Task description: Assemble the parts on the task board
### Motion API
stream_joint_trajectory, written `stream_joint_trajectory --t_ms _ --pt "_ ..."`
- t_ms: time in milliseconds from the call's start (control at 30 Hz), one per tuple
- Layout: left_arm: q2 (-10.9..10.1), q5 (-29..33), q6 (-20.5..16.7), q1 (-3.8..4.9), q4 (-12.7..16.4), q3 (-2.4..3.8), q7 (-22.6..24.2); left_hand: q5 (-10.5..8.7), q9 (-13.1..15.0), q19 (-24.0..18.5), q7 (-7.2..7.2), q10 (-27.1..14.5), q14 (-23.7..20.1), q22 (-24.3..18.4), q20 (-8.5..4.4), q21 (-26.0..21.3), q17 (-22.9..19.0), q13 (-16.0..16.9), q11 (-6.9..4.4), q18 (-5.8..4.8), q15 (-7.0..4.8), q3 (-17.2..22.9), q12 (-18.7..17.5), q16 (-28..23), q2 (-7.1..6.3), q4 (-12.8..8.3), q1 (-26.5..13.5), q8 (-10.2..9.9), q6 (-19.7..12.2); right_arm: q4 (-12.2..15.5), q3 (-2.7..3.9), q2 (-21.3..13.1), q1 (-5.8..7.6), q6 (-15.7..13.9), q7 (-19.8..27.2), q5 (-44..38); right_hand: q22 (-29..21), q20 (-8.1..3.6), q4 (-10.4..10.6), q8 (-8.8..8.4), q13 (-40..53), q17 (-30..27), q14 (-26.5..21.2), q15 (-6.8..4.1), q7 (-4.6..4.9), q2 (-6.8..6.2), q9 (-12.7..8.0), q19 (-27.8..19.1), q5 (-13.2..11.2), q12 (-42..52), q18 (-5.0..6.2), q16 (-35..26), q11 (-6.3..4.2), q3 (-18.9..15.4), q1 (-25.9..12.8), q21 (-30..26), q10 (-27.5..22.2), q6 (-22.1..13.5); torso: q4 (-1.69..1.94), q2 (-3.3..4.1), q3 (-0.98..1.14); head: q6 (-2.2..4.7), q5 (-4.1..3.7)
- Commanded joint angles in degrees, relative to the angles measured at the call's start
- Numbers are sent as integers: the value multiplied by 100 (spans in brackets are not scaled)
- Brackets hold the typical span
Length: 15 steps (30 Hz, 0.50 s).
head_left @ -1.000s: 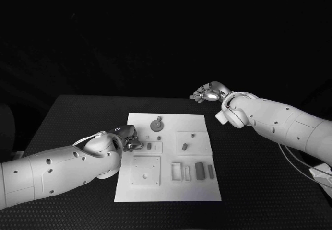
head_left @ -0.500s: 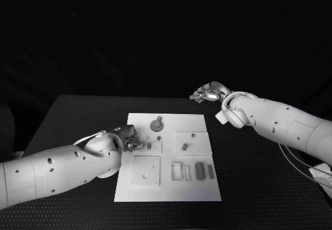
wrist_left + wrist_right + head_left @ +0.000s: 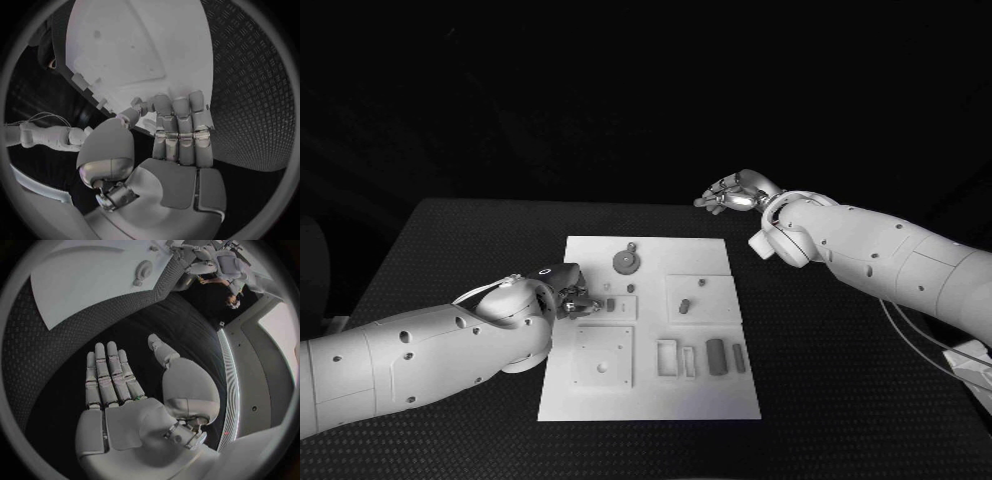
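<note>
A part (image 3: 609, 302) at the task board's (image 3: 711, 400) nine o'clock edge is being worked by the left hand (image 3: 574, 298), its grip not discernible; careful seating is judged next. The right hand (image 3: 728, 196) is held spread, empty.

Dim, colourless scene; bright white board, black surroundings, fisheye-bent wrist views.

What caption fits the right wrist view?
Open silver right hand hovering over the black textured table, beside the white rectangular task board.
</note>
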Motion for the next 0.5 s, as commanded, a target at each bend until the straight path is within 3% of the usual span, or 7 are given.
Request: stream_joint_trajectory --t_ms 33,233,267,367,500 --pt "20 76 178 -42 5 -25 24 -43 -4 -40 1 1 -46 124 -2 39 -9 -10 -9 -42 -10 7 33 27 -60 39 -3 12 -37 2 2 -2 -1 65 24 3 6 -9 37 38 -7 6 -29 -4 139 10 -10 -30 5 -9 -89 -28 -1 -4 -48 -33 26 -49 1 0 -2 4 -1" --pt "-1 76 88 -41 -24 1 20 -59 -4 -51 5 -9 -59 122 1 36 -29 -22 -6 -43 -8 18 30 33 -101 126 -19 7 -49 -3 2 -2 -1 66 22 3 7 -9 38 38 -8 6 -29 -3 139 10 -10 -30 5 -9 -89 -28 -1 -4 -49 -33 26 -49 -4 1 -3 12 -6" --pt "-3 76 70 -40 -27 2 19 -384 -8 -72 13 -34 -87 113 -5 20 -47 -38 1 -37 -5 20 12 23 -220 249 -95 -9 -83 -5 2 -2 -1 66 22 3 7 -9 39 38 -9 7 -30 -3 139 9 -10 -31 5 -8 -90 -29 -1 -4 -50 -34 26 -49 -5 1 -3 12 -7" --pt "-2 76 26 -40 -36 5 9 -745 -7 -109 33 -76 -138 110 4 -10 -101 -79 15 -45 -7 96 -7 31 -452 569 -125 -31 -138 -9 1 0 -2 67 21 3 8 -9 43 38 -10 7 -32 -2 140 8 -11 -32 5 -8 -90 -31 -1 -4 -53 -36 26 -50 -7 0 -2 20 -8" --pt "0 70 -131 -40 -41 13 -40 -847 -7 -150 56 -143 -199 106 8 -44 -141 -107 31 -57 -10 69 -23 32 -581 741 -149 -59 -211 -5 1 -2 -5 73 17 3 10 -8 45 38 -12 7 -35 -1 140 6 -11 -34 5 -8 -90 -32 -2 -4 -54 -37 26 -51 2 1 -4 20 -17"
